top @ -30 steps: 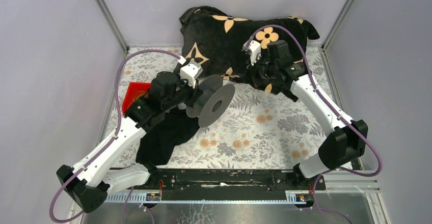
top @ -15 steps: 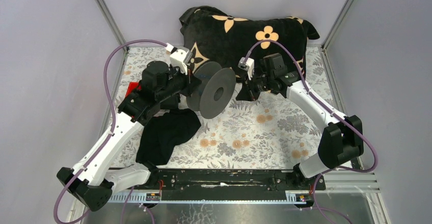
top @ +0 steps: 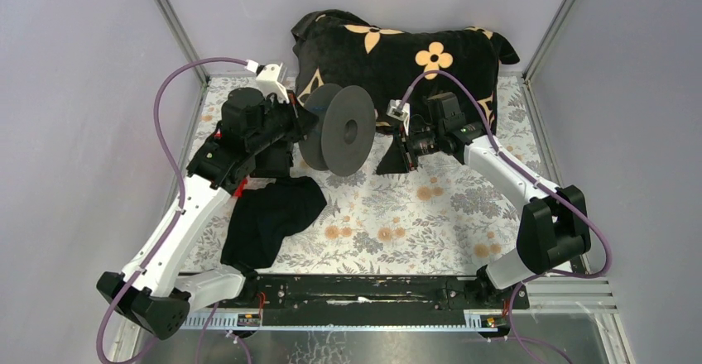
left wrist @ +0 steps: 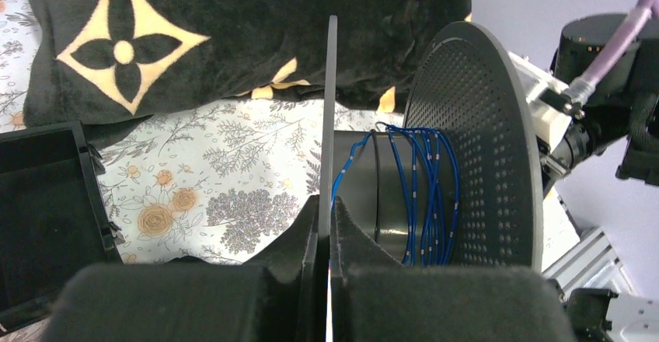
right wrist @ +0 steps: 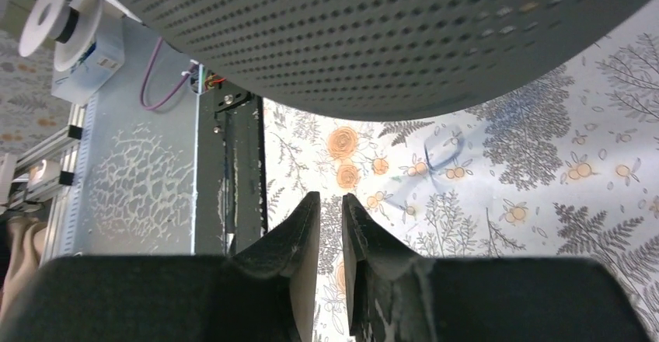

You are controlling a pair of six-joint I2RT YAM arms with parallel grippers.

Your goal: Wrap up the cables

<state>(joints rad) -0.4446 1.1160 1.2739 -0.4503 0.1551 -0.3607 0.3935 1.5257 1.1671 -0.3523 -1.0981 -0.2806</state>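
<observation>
Left pincer (left wrist: pixel 325 229) clamped tight on the thin rim of the near disc of the black spool (top: pixel 339 128), spool held on edge, axis sideways. Blue cables (left wrist: pixel 423 194) wound in several turns round the spool core, between the two discs. Right pincer (right wrist: pixel 330 210) just beside the far perforated disc, fingers a narrow gap apart, nothing in them. Black flower-print cushion (top: pixel 397 45) behind, black cloth (top: pixel 269 219) on floral tabletop (top: pixel 430 215)

Pale lilac walls (top: pixel 74 91), aluminium corner posts (top: pixel 175 29), floral-print tabletop (top: pixel 430 215), black mounting rail (top: pixel 364 289) along near edge
</observation>
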